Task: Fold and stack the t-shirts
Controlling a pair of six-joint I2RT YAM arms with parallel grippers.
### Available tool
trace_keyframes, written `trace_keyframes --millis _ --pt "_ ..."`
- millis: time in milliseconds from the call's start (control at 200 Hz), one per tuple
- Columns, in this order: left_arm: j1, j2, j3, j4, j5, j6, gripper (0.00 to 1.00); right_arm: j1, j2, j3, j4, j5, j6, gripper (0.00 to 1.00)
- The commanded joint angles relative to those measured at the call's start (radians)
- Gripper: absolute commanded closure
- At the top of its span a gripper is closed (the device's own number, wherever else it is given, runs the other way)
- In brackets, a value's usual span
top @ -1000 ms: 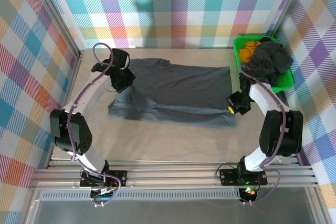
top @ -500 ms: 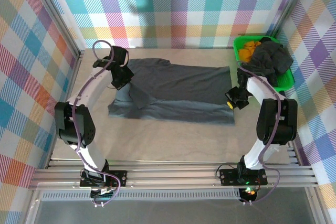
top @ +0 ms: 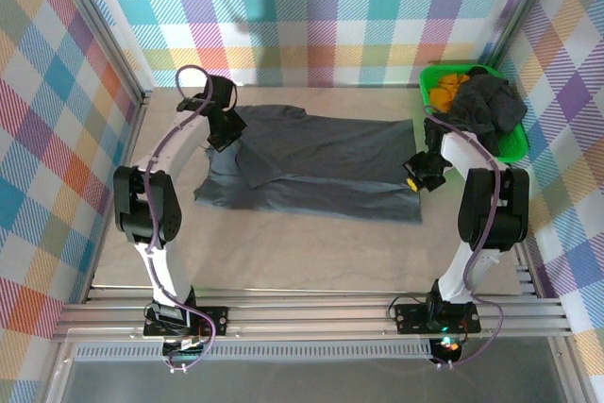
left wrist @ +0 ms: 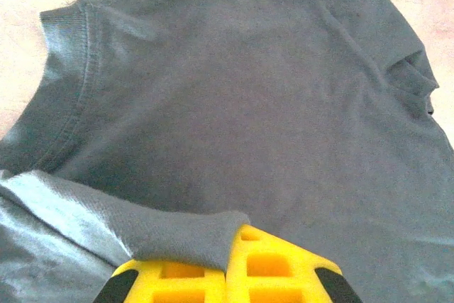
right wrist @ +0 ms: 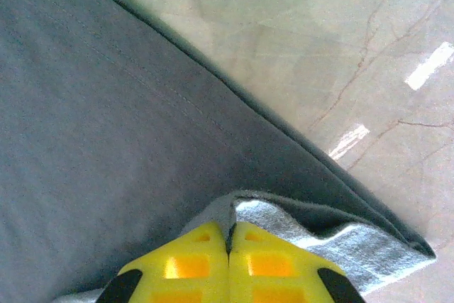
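Since lengthwise fold seems in hand, left gripper, right gripper each pinched shut on lifted edge of wrinkly charcoal-grey cotton t-shirt, opposite ends, for even span.

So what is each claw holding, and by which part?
Both hold the t-shirt: left claw a fold at its collar end, right claw the edge near a hem corner.

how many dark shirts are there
2: one shirt spread flat on the table; one crumpled heap in the green bin, which may hide more.
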Motion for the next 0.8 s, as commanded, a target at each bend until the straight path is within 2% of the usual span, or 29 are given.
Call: trace_keyframes --millis 0,120,145,235,270,310,415,460,630,795 --pt "0.024 0.04 0.051 0.002 0.006 0.019 1.0 -0.006 0.021 0.035 -0.024 0.019 0.001 1.0" --pt "0.028 0.074 0.088 -0.012 -0.002 0.027 1.0 -0.005 0.036 0.05 -0.032 0.031 0.005 1.0" --pt "0.029 0.082 0.098 -0.02 -0.003 0.028 1.0 -0.006 0.038 0.052 -0.029 0.029 0.001 0.93" --pt "0.031 0.088 0.121 -0.057 -0.032 0.039 0.51 -0.006 0.032 0.069 -0.025 0.019 -0.026 0.69" --pt "0.032 0.075 0.117 -0.071 -0.048 0.043 0.45 -0.005 0.017 0.073 -0.031 0.019 -0.039 0.63" --pt "0.032 0.053 0.097 -0.081 -0.064 0.045 0.43 -0.003 -0.004 0.071 -0.042 0.026 -0.049 0.58" --pt "0.036 -0.033 -0.031 -0.074 -0.101 0.04 0.43 0.003 -0.084 0.016 -0.038 0.021 -0.079 0.51" --pt "0.047 -0.069 -0.109 -0.055 -0.088 0.032 0.46 0.016 -0.117 -0.019 -0.029 0.014 -0.098 0.51" --pt "0.097 -0.111 -0.345 0.034 0.024 -0.026 0.73 0.1 -0.192 -0.174 0.041 -0.044 -0.127 0.7" --pt "0.116 -0.047 -0.404 0.083 0.075 -0.071 0.83 0.118 -0.165 -0.27 0.105 -0.068 -0.128 0.78"
